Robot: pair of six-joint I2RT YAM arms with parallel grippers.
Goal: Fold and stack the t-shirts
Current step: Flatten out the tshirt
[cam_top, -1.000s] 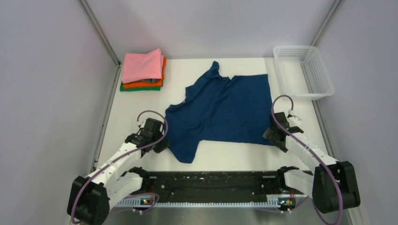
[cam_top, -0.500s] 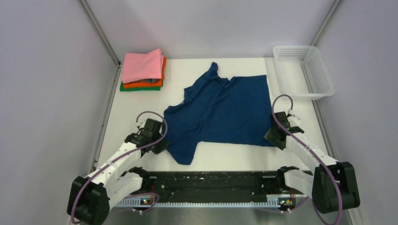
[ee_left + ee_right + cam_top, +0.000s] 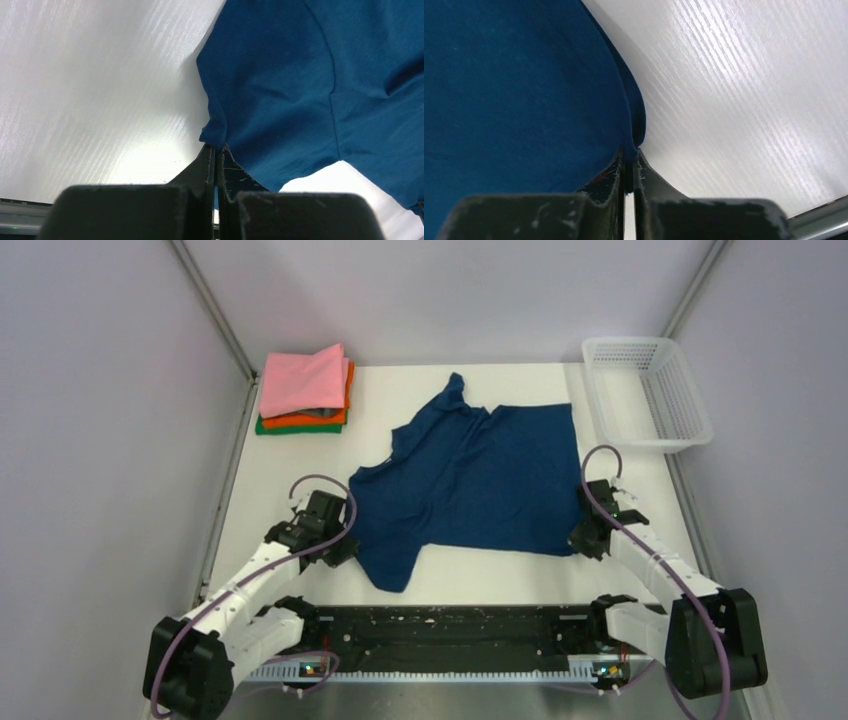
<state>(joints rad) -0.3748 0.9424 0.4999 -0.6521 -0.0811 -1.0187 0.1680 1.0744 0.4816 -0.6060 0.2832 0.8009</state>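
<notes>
Well, the navy t-shirt (image 3: 470, 480) lies spread across the middle of the white counter (image 3: 270, 480). The left tool (image 3: 348, 540) is clenched on its sleeve edge at lower left, and the right tool (image 3: 580, 537) is pinched on its hem corner at lower right. The stack of folded shirts (image 3: 305, 390), pink over orange and green, sits upper left, and the white basket (image 3: 650, 390) upper right.
</notes>
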